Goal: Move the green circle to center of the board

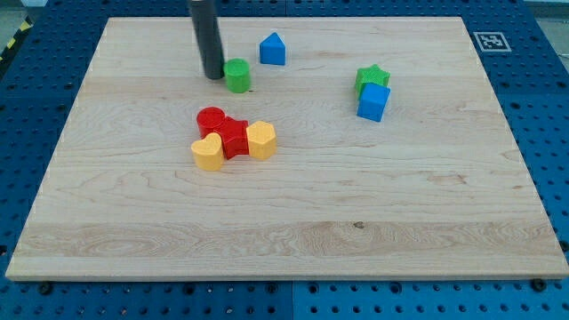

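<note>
Barely started tbh: green circle (237, 76) sitting up near the view's top, left of the blue triangle-ish block (273, 50), nowhere near the middle of the board (373, 204), with my tip (213, 76) parked just beside its left side, no pincer here, just a bare rod, whole push toward center left.

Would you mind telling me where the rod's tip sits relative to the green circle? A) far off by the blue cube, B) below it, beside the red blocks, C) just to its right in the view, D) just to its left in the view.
D: my tip stands right beside the green circle, on the view's left of it.
</note>
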{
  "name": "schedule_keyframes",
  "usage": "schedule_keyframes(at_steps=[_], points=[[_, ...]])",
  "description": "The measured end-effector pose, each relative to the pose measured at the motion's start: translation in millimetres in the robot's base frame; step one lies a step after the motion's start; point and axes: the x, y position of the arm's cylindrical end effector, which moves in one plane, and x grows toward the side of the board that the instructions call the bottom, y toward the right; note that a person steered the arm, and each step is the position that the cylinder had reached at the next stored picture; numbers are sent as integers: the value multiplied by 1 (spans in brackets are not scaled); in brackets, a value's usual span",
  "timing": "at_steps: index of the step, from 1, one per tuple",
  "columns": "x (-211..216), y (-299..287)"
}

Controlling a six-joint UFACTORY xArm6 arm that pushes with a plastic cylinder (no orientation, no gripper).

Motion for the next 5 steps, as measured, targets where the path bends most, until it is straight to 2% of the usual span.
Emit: schedule_keyframes(at_steps=[2, 5], points=[[1, 50], [39, 66]])
